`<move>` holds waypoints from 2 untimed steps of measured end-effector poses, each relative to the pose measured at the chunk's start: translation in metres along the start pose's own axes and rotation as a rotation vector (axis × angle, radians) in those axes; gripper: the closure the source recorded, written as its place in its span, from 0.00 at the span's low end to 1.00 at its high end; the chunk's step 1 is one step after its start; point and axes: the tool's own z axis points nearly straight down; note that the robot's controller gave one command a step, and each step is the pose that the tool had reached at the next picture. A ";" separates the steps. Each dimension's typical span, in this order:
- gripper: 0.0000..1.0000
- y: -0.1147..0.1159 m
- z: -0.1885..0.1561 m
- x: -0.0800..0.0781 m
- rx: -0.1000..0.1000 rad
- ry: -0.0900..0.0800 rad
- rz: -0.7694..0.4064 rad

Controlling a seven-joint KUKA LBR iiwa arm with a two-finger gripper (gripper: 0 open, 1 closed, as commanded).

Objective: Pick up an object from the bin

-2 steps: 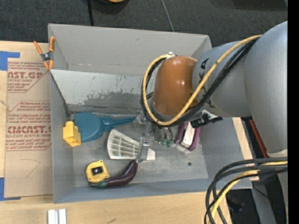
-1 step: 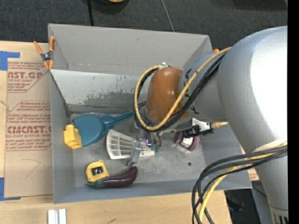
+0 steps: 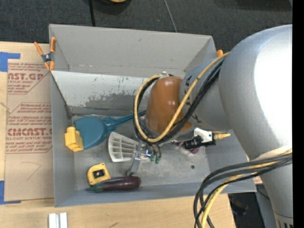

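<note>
**Grey bin, gripper down at the end of a white slotted scoop**

Metal parts of the gripper (image 3: 140,156) sit low over the bin floor, near the middle of the bin and toward its front wall. Cables and the wrist crowd the tip, so it cannot be told whether it stands open or closed, and nothing can be seen held in it.

Directly at its left is a white slotted scoop (image 3: 119,146), a flat ribbed plastic piece lying on the floor with its narrow end under the gripper's tip. Whether the two touch cannot be made out.

Just beyond the scoop, up and to the left, lies a teal paddle (image 3: 91,131), its broad rounded head toward the left wall and its thin handle running right, toward the wrist. A small yellow block (image 3: 72,139) lies against the left edge of the paddle's head.

Nearer the front wall, a yellow tape measure (image 3: 97,174) lies on the floor, and a dark purple eggplant (image 3: 119,183) lies lengthwise just beside it, close along the wall.

On the gripper's right, a small black-and-white piece (image 3: 199,139) with a yellowish tip lies apart from the rest.

Above the tip, an orange-brown cover (image 3: 164,103) wraps the wrist, looped by yellow and black cables (image 3: 139,109). The silver arm (image 3: 266,94) reaches in over the grey metal bin (image 3: 128,46) from the right.
</note>
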 end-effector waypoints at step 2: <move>1.00 0.001 0.000 0.000 -0.002 -0.001 -0.001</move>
